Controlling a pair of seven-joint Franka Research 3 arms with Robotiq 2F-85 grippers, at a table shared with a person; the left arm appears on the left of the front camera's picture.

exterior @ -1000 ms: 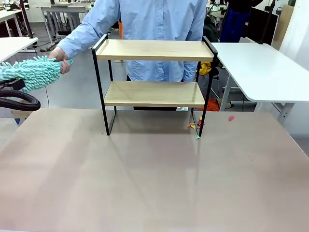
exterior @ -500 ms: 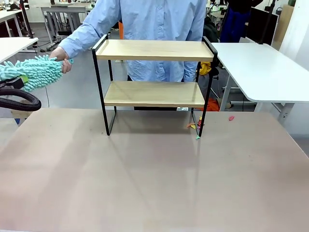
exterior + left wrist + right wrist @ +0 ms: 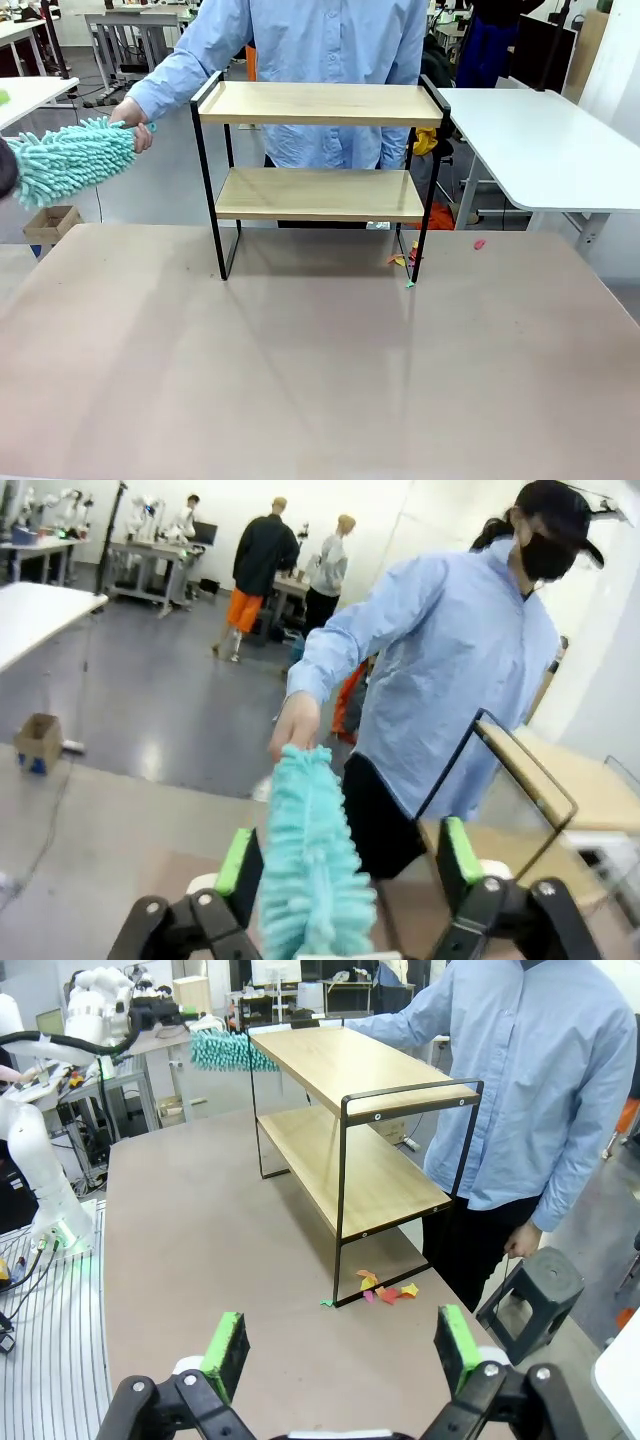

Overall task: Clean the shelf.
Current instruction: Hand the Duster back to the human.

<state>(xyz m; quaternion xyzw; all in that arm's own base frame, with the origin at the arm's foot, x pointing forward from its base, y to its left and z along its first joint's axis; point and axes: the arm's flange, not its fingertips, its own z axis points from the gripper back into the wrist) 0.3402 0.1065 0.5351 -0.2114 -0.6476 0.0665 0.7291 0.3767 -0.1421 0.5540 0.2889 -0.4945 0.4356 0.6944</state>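
Shelf (image 3: 318, 195) on tan table (image 3: 300, 380)

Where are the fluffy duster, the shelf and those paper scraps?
duster (image 3: 70, 160), front view, middle of its teal head.
shelf (image 3: 320, 103), front view, top wooden board.
paper scraps (image 3: 385, 1290), right wrist view, pile by the shelf's foot.

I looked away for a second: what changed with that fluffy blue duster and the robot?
The left gripper opened its jaws around the teal duster, letting go, and its arm drew back off the left edge. The person's hand now carries the duster, slightly nearer the shelf. Shelf, paper scraps and right gripper stayed put.
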